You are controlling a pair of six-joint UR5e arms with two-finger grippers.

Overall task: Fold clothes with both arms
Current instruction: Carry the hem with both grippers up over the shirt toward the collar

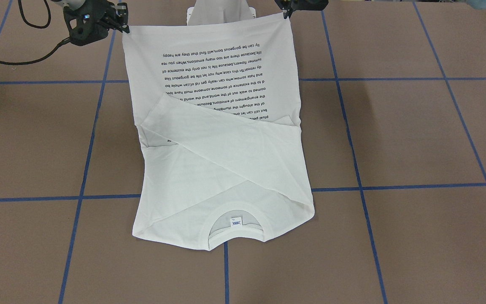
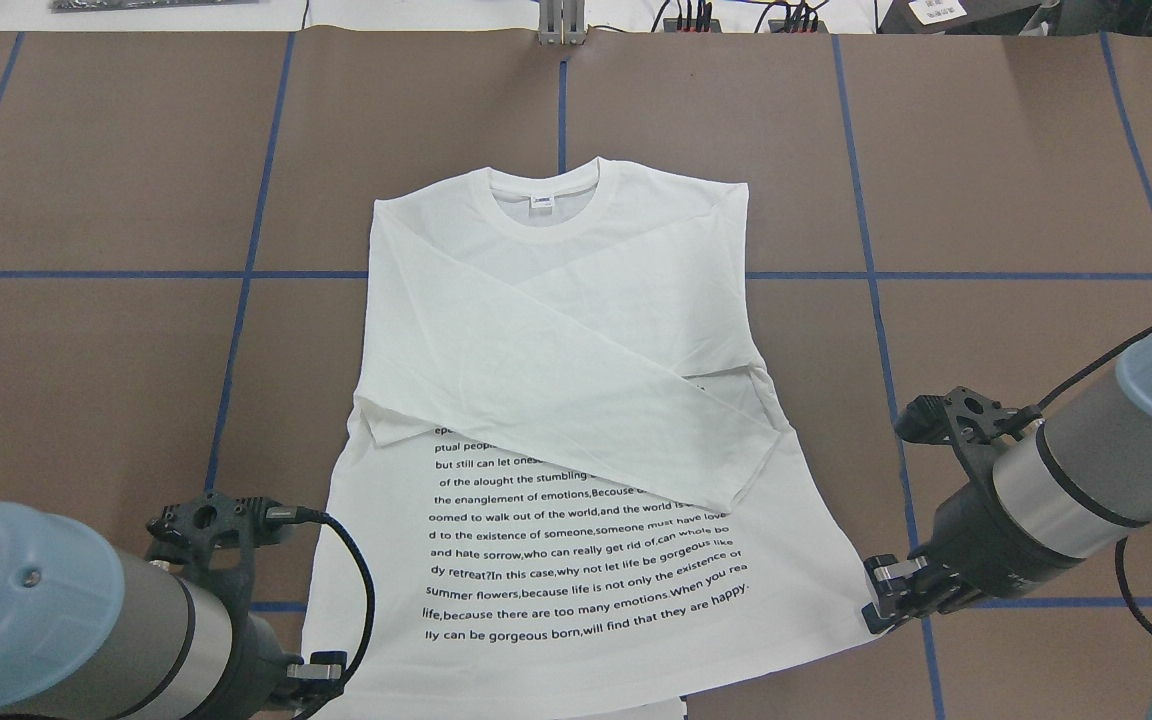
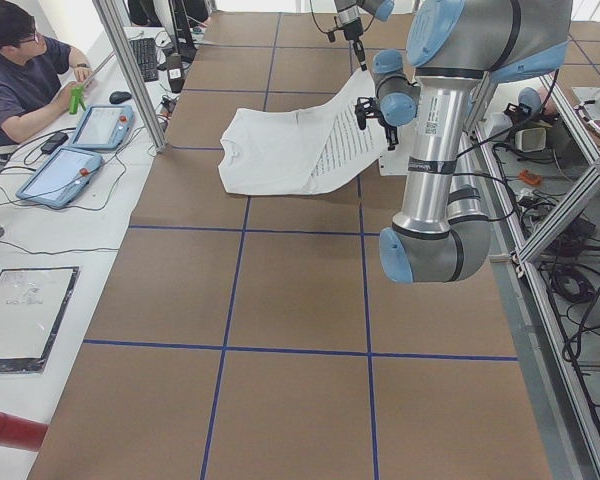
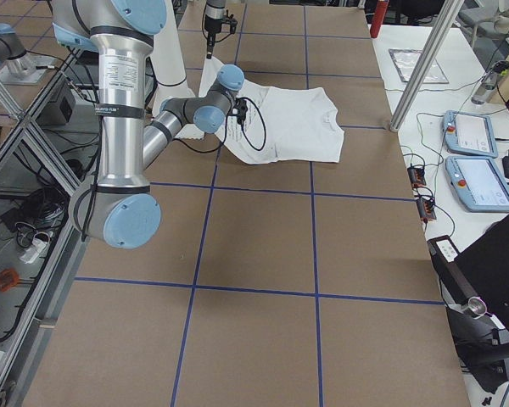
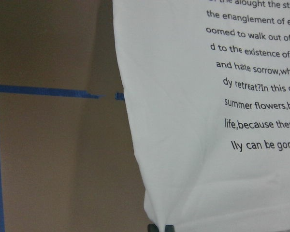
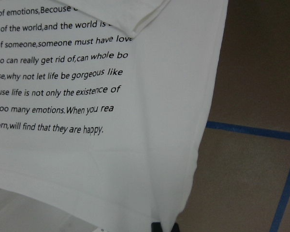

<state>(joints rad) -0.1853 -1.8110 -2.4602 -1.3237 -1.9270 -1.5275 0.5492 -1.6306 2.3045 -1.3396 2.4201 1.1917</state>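
Note:
The clothes are one white long-sleeved shirt (image 2: pixel 556 400) lying print side up on the brown table, collar and neck label (image 2: pixel 542 200) at the far end. Both sleeves are crossed over the chest. Black text lines cover the lower half. My left gripper (image 2: pixel 321 682) is shut on the near left hem corner, and my right gripper (image 2: pixel 881 606) is shut on the near right hem corner. The hem edge is raised off the table between them (image 1: pixel 205 25). In the wrist views the cloth (image 5: pixel 208 121) (image 6: pixel 111 145) hangs from each pinched corner.
Blue tape lines (image 2: pixel 561 100) grid the table (image 2: pixel 986 180). The white pedestal base (image 1: pixel 220 12) stands behind the raised hem. A black cable (image 1: pixel 23 59) loops by the right arm. A person (image 3: pixel 25 75) sits at a side desk with tablets (image 3: pixel 65 175).

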